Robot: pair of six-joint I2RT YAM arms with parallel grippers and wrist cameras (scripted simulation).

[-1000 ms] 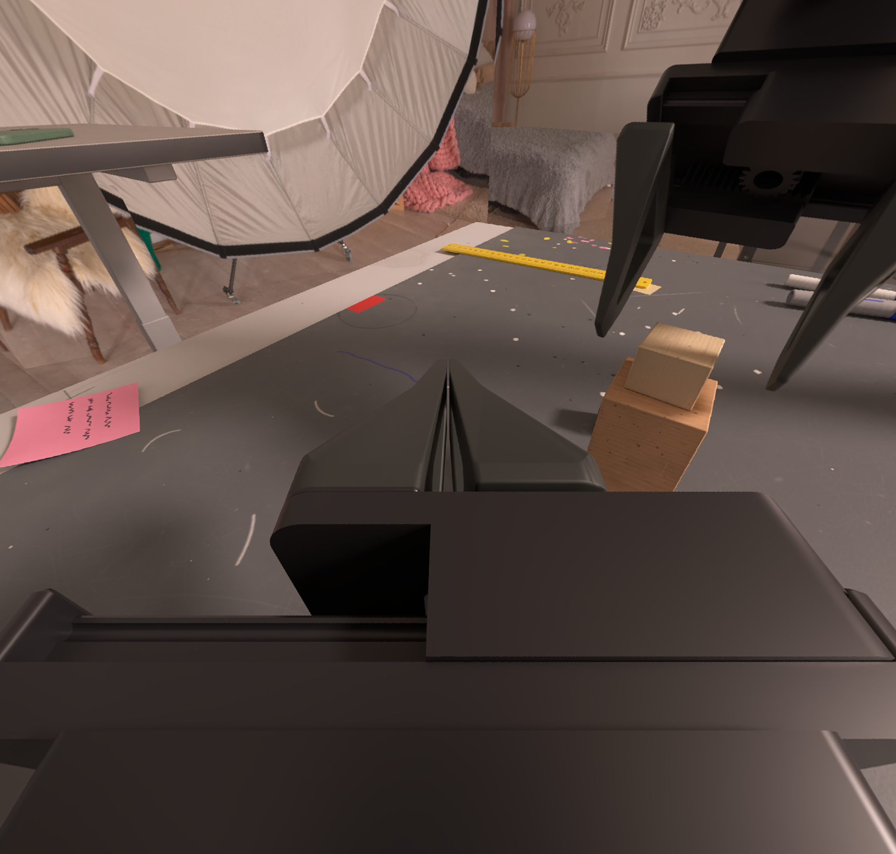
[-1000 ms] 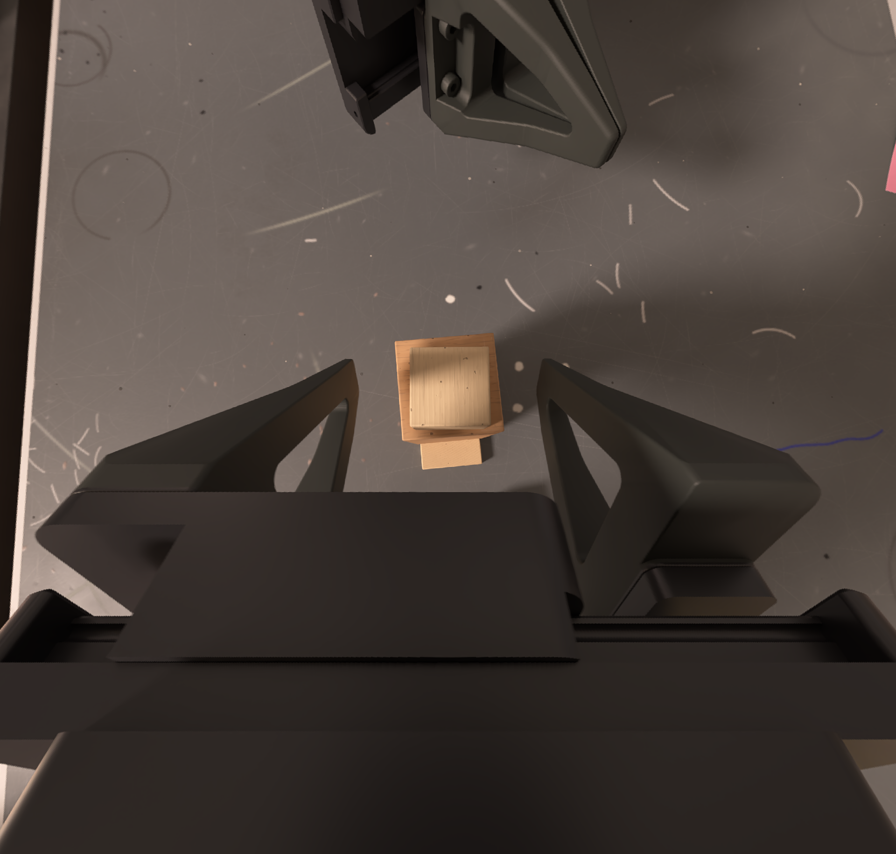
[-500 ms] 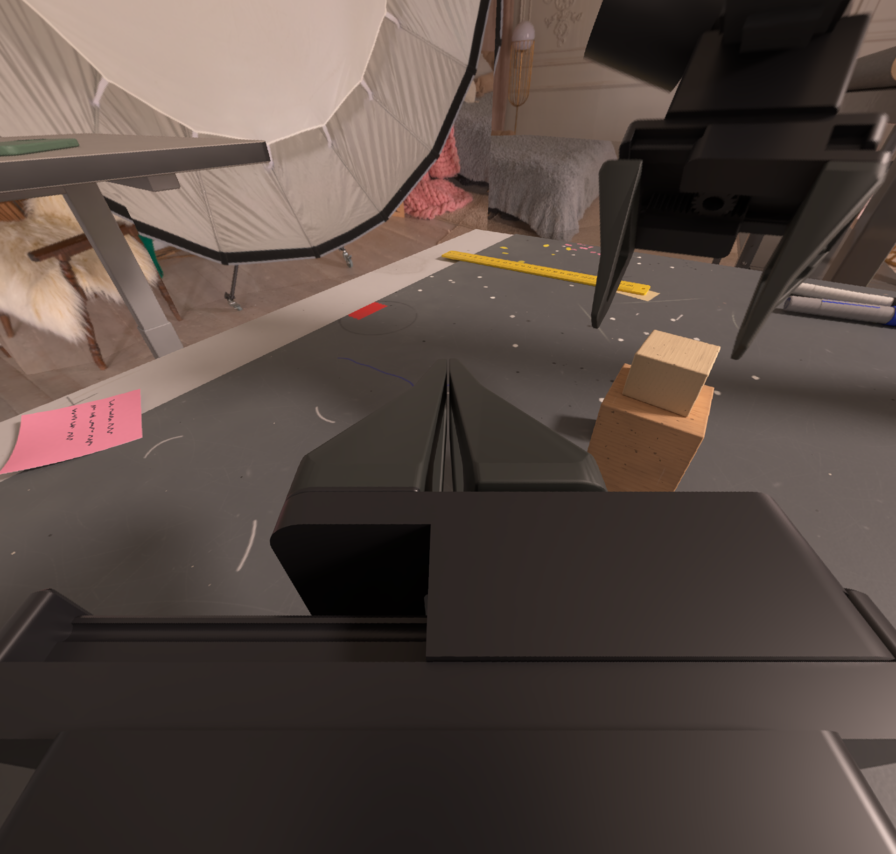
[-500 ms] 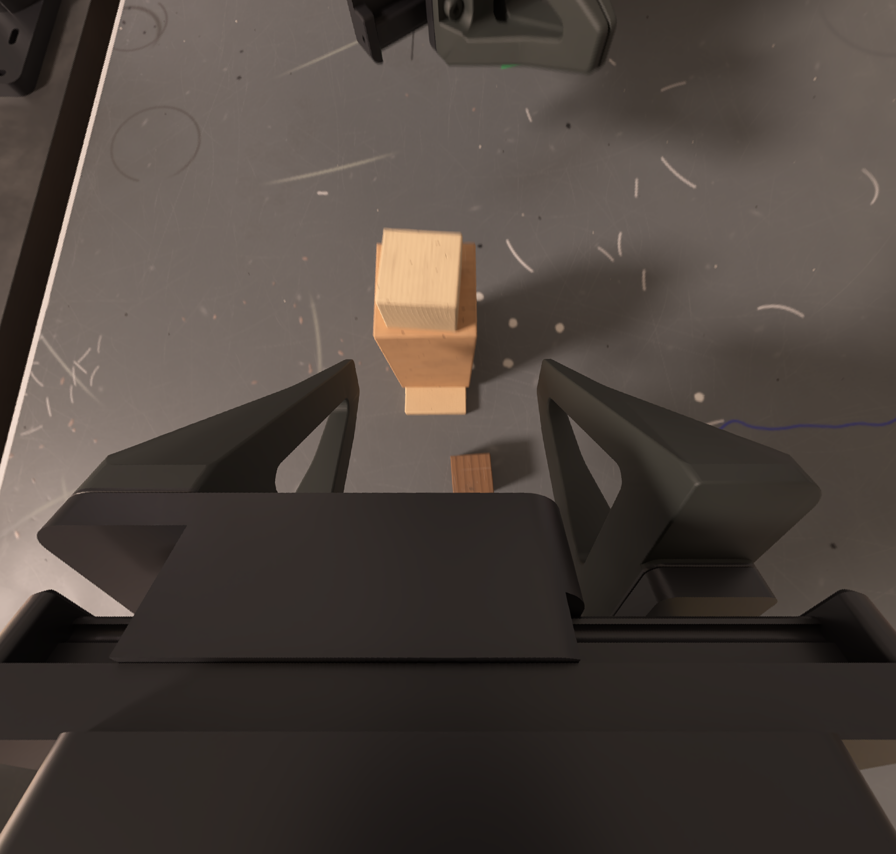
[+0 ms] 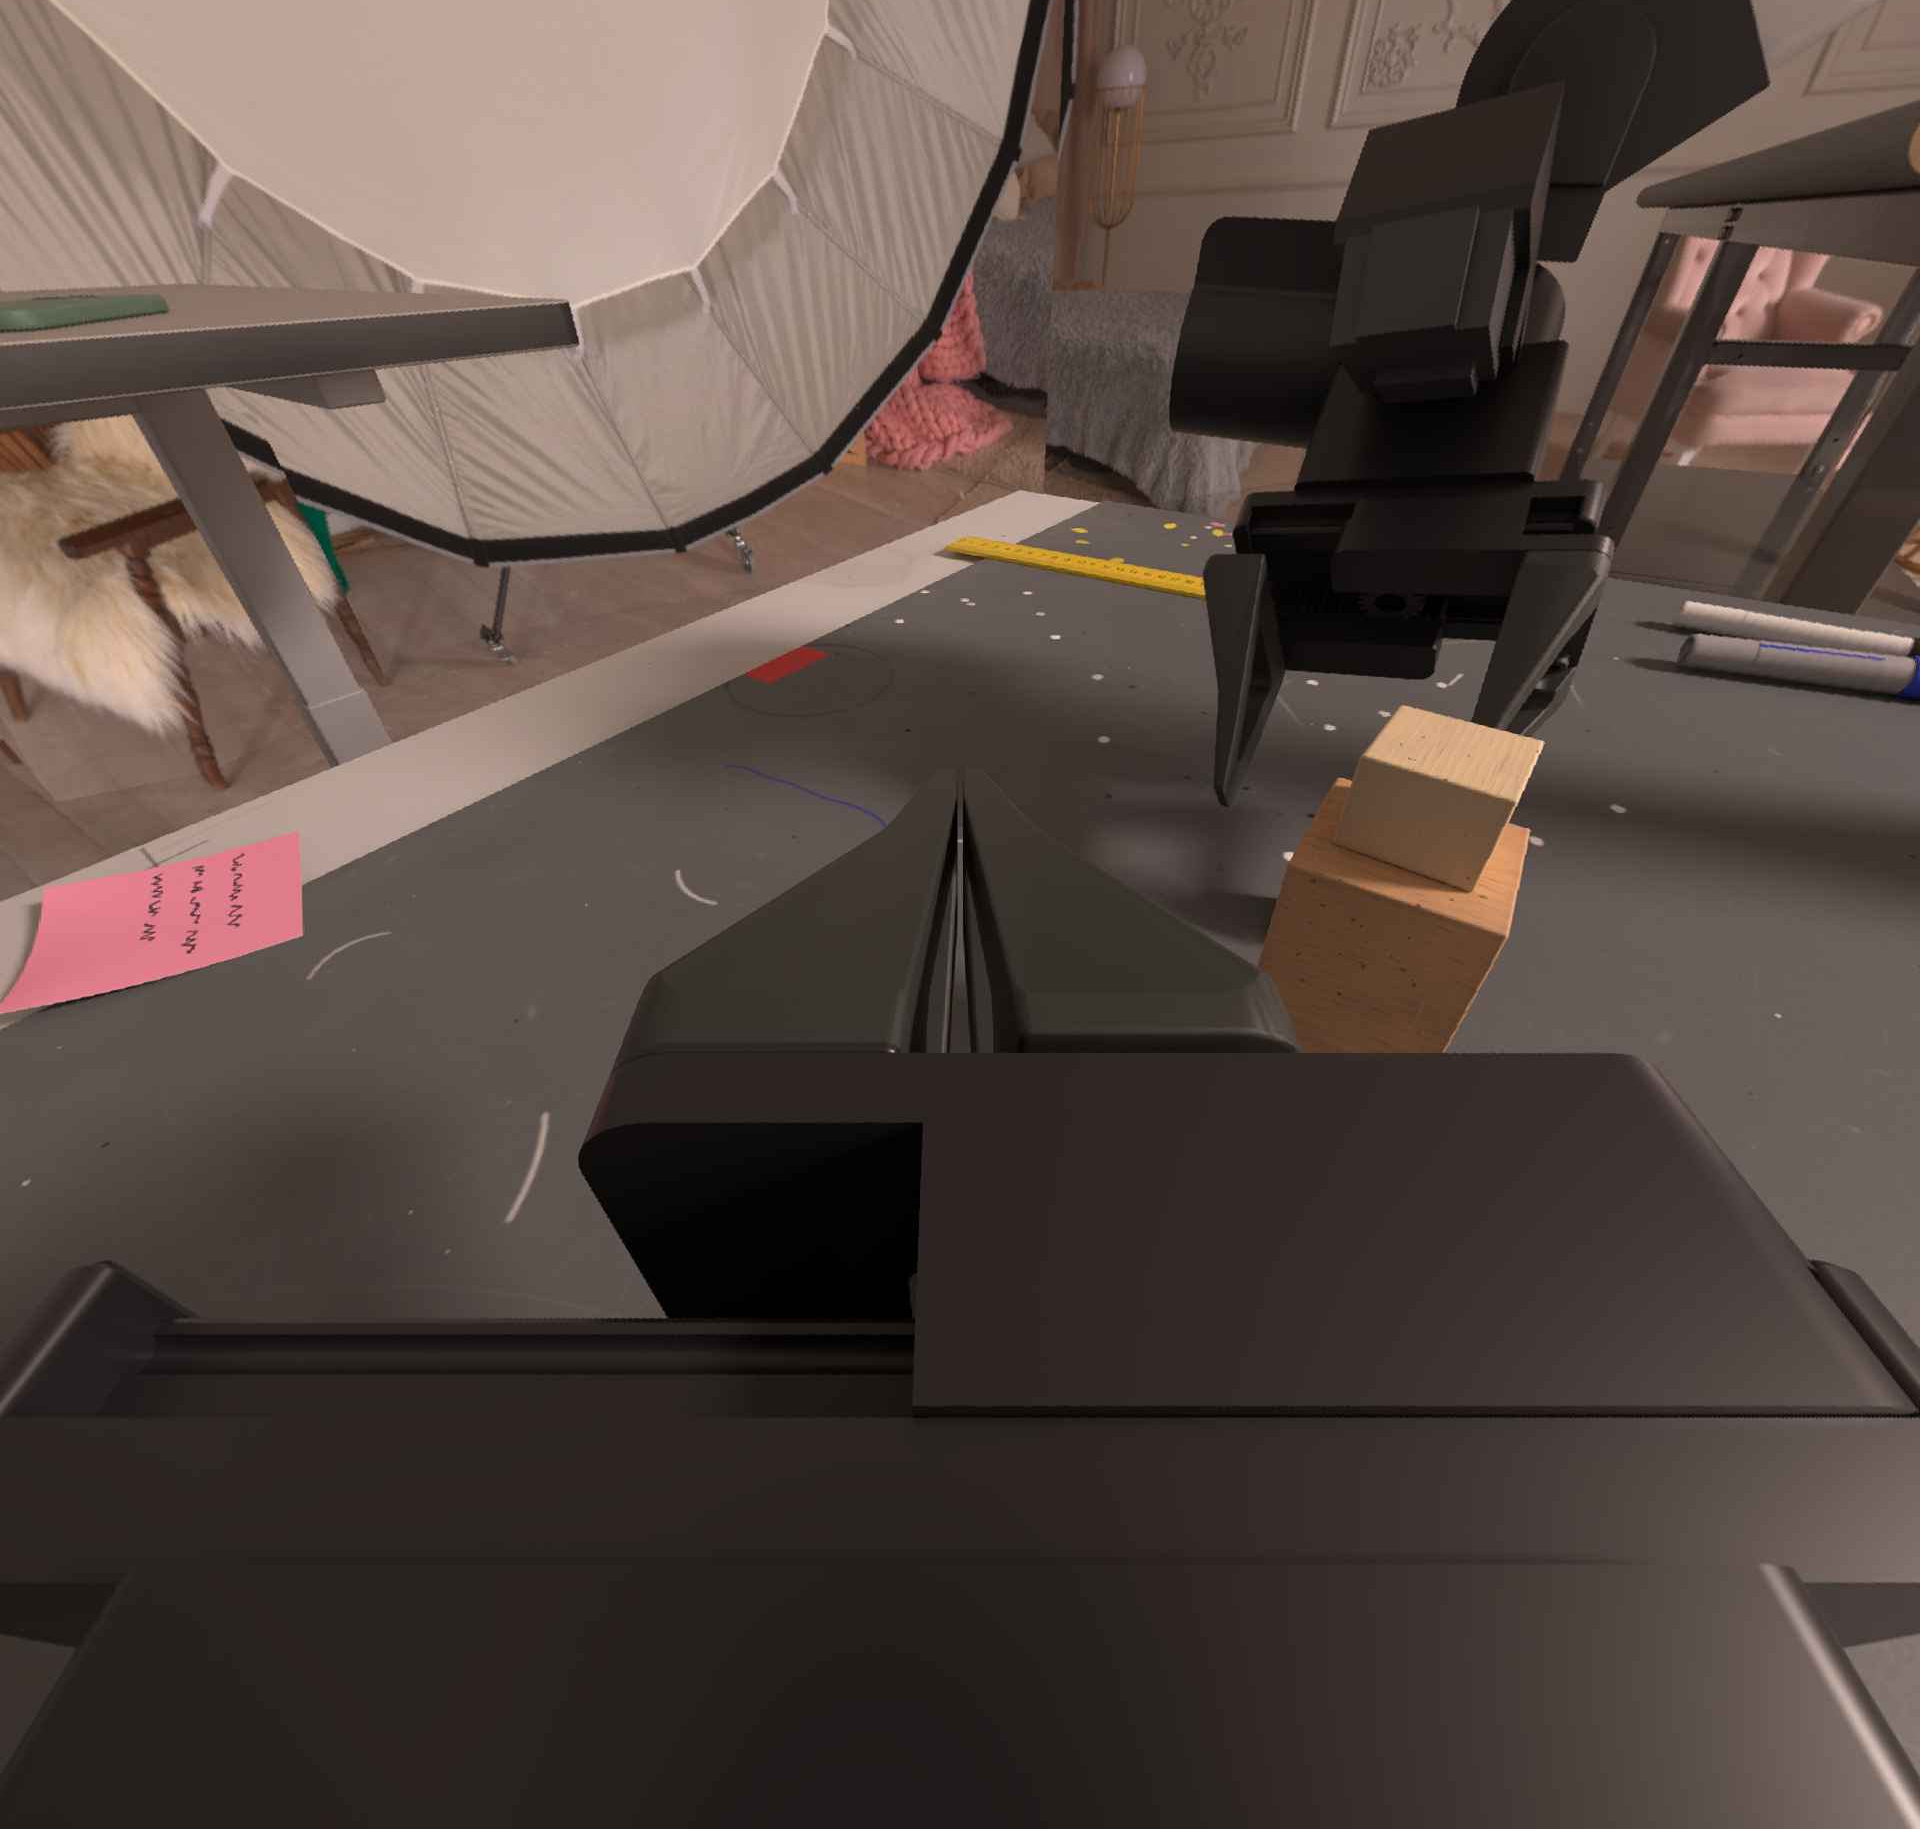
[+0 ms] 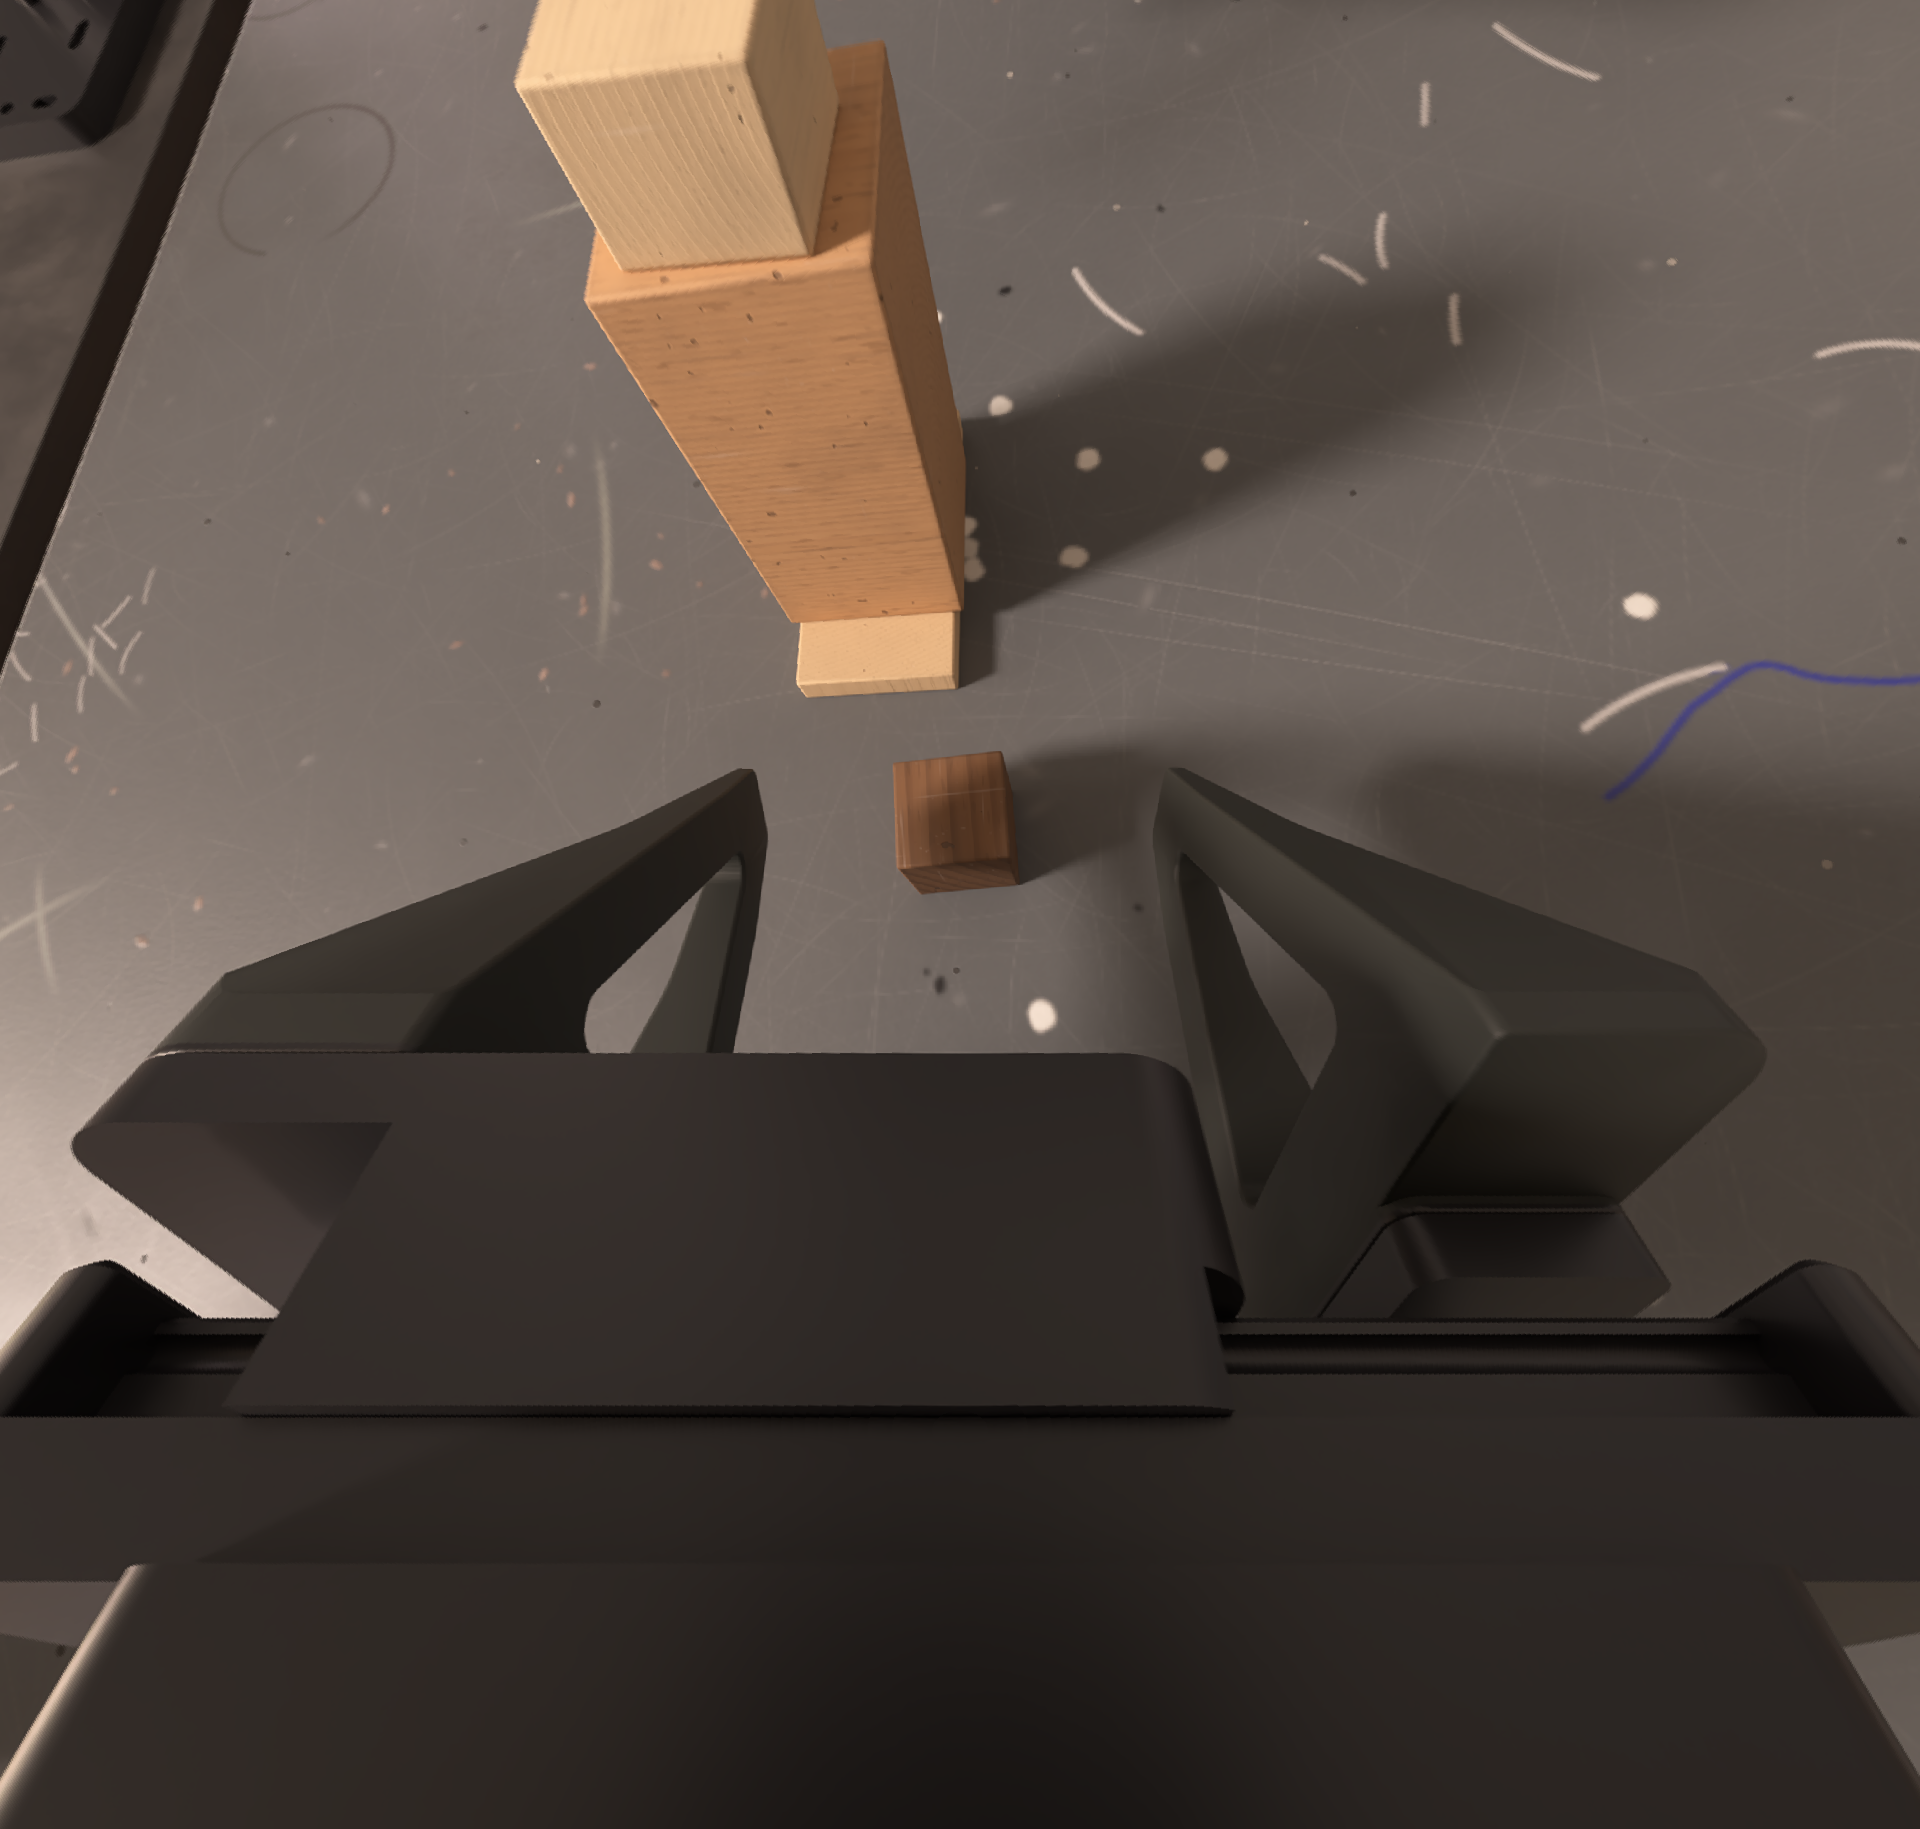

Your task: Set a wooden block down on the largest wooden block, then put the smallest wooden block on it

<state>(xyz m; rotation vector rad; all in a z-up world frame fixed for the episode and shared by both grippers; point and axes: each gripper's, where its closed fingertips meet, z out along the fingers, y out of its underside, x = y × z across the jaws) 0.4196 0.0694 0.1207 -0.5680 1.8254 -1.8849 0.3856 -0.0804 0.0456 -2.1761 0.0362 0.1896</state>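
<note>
The largest wooden block [image 5: 1382,948], orange-tan, stands upright on the grey table, and a pale block [image 5: 1439,792] rests on top of it, slightly askew. Both also show in the right wrist view, the large block [image 6: 800,429] and the pale block [image 6: 675,106]. A small dark brown block [image 6: 954,823] lies on the table under the gap between the open fingers of my right gripper [image 6: 958,782]. A flat pale block [image 6: 878,652] lies at the tall block's foot. My right gripper [image 5: 1366,761] hangs empty behind the stack. My left gripper [image 5: 958,803] is shut and empty, left of the stack.
A pink sticky note [image 5: 156,922] lies near the table's left edge. A yellow ruler [image 5: 1081,564] and a red patch [image 5: 787,664] are farther back, and markers [image 5: 1797,636] are at the right. A dark rail [image 6: 104,325] runs along the table's edge in the right wrist view.
My right gripper, open throughout, has pulled back from above the stack and come lower. The small dark block has come into view between its fingers. My left gripper has not moved.
</note>
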